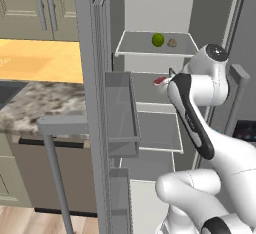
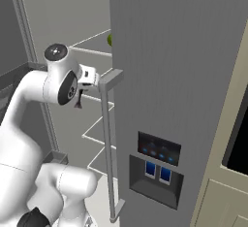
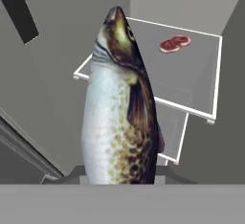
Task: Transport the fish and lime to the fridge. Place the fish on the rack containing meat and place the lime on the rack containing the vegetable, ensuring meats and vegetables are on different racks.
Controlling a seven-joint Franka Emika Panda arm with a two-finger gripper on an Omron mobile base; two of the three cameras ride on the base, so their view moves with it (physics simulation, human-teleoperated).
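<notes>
Two-finger gripper (image 3: 119,182) clamps silvery brown-speckled fish (image 3: 119,113), head fwd, over flat grey 2nd fridge shelf (image 3: 191,84) w/ red-pink meat piece (image 3: 174,44).

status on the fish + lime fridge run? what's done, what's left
Done: the lime sits on the top rack beside the vegetable, inside the open fridge. In hand: the gripper is shut on the fish, head pointing toward the second rack, where the meat lies. Left: set the fish on that rack and release it.
</notes>
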